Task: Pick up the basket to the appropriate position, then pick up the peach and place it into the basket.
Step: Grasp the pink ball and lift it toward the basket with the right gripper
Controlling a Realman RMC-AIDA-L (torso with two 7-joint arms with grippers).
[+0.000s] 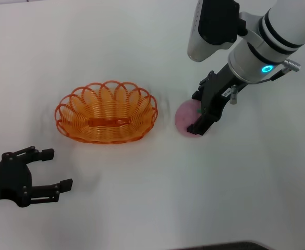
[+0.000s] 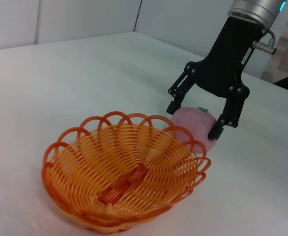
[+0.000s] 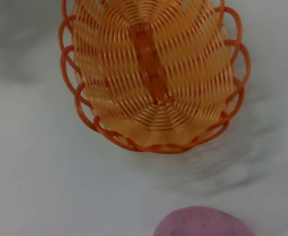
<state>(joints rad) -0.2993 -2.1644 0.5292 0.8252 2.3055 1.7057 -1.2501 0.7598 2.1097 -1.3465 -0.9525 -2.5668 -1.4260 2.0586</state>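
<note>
The orange wire basket (image 1: pixel 106 137) stands upright and empty on the white table, left of centre. The pink peach (image 1: pixel 185 119) lies on the table just to its right, apart from it. My right gripper (image 1: pixel 200 115) is down over the peach with one finger on each side of it; the jaws stand spread. The left wrist view shows the same: the basket (image 2: pixel 51 156), the peach (image 2: pixel 193 125) and the right gripper (image 2: pixel 194 119) astride it. The right wrist view shows the basket (image 3: pixel 79 102) and the peach's top (image 3: pixel 203 223). My left gripper (image 1: pixel 58 168) is open and empty at the lower left.
The white table (image 1: pixel 142 208) bears nothing else. A dark edge (image 1: pixel 220 246) runs along the table's near side.
</note>
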